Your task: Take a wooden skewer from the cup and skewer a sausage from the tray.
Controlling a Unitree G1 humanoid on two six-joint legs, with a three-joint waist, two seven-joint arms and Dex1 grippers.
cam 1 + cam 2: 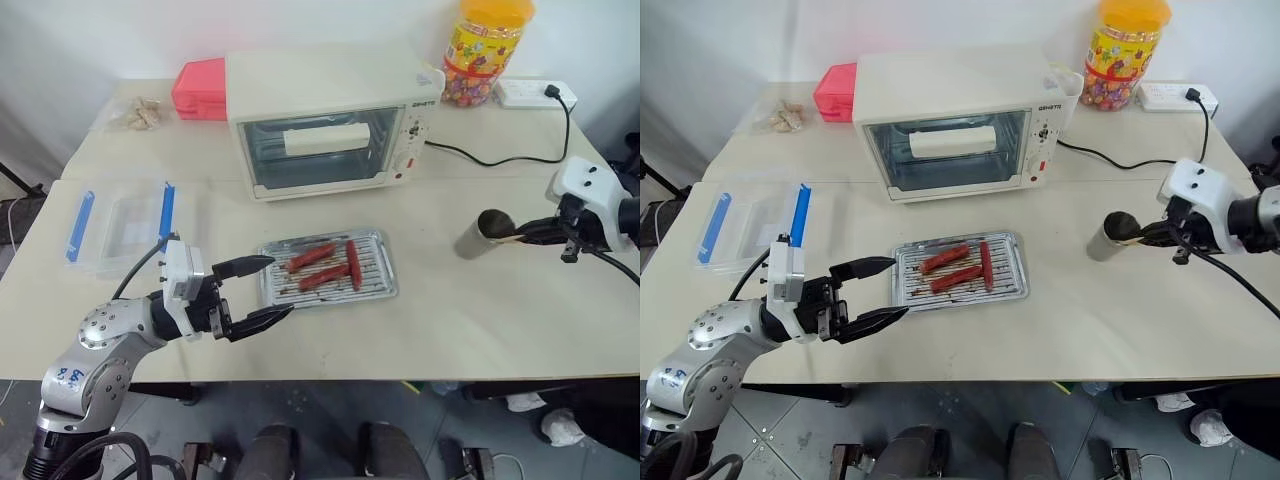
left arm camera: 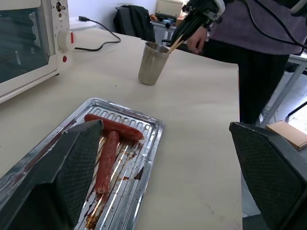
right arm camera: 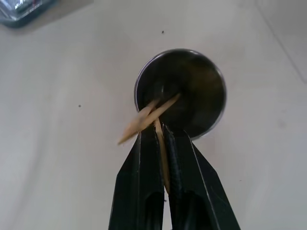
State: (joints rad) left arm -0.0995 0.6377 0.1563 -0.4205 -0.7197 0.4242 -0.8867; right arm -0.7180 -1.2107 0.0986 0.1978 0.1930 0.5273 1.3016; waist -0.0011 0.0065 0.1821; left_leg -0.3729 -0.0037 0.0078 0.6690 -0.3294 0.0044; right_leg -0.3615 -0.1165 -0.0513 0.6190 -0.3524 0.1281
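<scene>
Pale wood is pinched between my right gripper (image 3: 162, 129) fingers: they are pressed together on one wooden skewer (image 3: 163, 158) just at the rim of the cup (image 3: 192, 91), its far end still down in the cup's dark inside. The stick runs nearly along my fingers, so I judge the way out is back along that line, up and away from the mouth. Two more skewers (image 3: 144, 120) lean out over the rim beside it, crossing each other; I count three sticks in all, though others could be hidden deeper in the cup.

One cup stands on the table's right side, well apart from the tray (image 1: 378, 282), which lies toward the table's middle, to the left of my right hand. One tray, three sausages (image 1: 325, 266): two lie slanted and roughly parallel, the third lies crosswise to them at their right end. The sausage to be speared is therefore left of the held skewer, and my left gripper (image 1: 262, 288) is much the nearer hand to it. That gripper hangs with its jaws spread wide and nothing in them, just beside the tray's left edge, pointing across at the sausages.

Once the stick is clear, I judge its point must be swung left toward the tray and lined up with a sausage's long axis.
</scene>
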